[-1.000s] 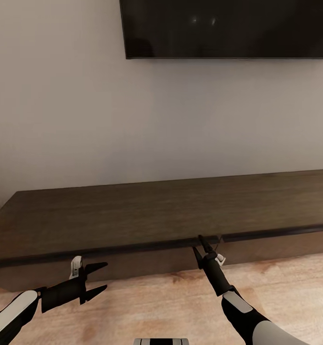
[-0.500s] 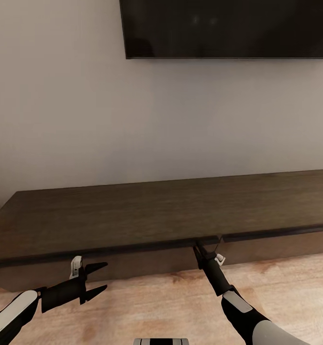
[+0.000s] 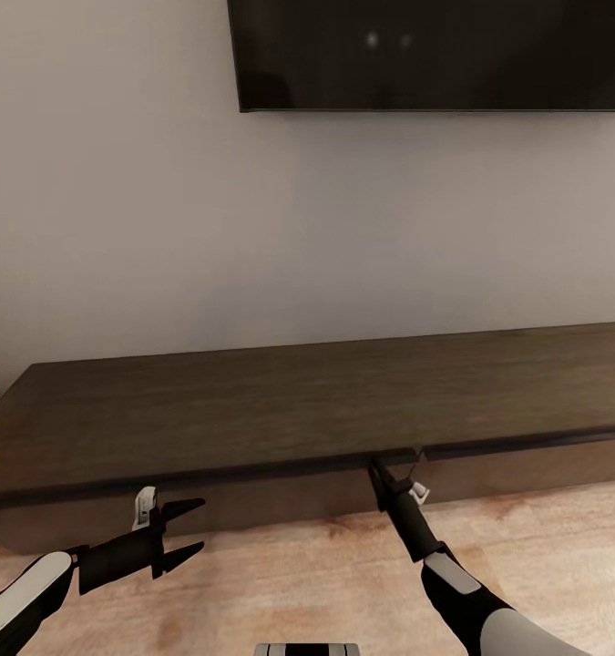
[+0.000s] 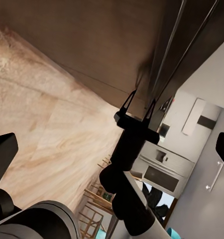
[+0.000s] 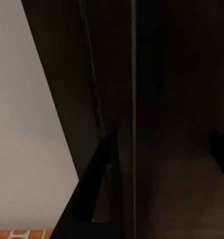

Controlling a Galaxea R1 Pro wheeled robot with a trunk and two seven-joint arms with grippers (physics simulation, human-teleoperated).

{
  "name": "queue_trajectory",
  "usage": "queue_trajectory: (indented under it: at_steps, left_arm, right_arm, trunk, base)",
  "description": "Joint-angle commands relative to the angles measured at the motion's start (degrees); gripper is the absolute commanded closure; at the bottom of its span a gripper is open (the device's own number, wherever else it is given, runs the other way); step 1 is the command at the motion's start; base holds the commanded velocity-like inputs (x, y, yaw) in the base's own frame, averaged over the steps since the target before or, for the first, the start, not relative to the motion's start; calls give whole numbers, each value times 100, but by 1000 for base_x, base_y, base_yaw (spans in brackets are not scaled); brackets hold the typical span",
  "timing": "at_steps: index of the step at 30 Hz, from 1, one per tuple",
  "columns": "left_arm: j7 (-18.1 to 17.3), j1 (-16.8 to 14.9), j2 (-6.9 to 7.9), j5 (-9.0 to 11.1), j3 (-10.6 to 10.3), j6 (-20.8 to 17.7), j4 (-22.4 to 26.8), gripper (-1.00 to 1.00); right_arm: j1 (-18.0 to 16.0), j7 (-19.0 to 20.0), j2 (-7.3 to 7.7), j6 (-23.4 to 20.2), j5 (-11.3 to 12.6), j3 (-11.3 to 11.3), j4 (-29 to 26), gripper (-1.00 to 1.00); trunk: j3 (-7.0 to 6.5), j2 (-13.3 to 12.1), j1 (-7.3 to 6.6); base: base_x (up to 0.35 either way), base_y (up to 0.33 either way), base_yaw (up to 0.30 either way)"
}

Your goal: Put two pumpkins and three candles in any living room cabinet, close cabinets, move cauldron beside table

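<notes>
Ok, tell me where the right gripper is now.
In the head view, the right gripper is right of centre, its tips up at the front top edge of the cabinet, where two drawer fronts meet.

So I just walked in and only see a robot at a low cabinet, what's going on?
The robot faces the long dark cabinet under a wall-mounted TV. Its right gripper is pressed up at the seam between two drawer fronts, under the top's front edge. The left gripper hangs open over the wood floor, holding nothing.
</notes>
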State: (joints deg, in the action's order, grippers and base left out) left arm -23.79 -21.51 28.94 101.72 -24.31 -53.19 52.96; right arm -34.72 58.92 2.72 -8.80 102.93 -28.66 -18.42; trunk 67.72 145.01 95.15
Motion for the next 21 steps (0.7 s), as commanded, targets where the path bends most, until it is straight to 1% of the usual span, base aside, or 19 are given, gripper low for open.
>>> queue_trajectory:
  at_steps: [1,11,16,21]
  left_arm:
    - [-43,-4,6,-12,-21,2,-5,-100]
    - [-45,-4,6,-12,-21,4,-5,-100]
    - [-45,-3,6,-12,-21,6,-5,-100]
    - [-46,-4,6,-12,-21,8,-5,-100]
  right_arm:
    - [-9,24,3,-60,103,45,3,100]
    - [-9,21,1,-61,105,45,4,100]
    - [-9,16,1,-61,105,45,5,100]
    - [-9,15,1,-61,103,45,6,100]
  trunk:
    - [4,2,-2]
    - [4,2,-2]
    - [4,2,-2]
    - [4,2,-2]
  base:
    - [-34,0,0]
    - [-9,0,0]
    - [-123,0,0]
    - [-23,0,0]
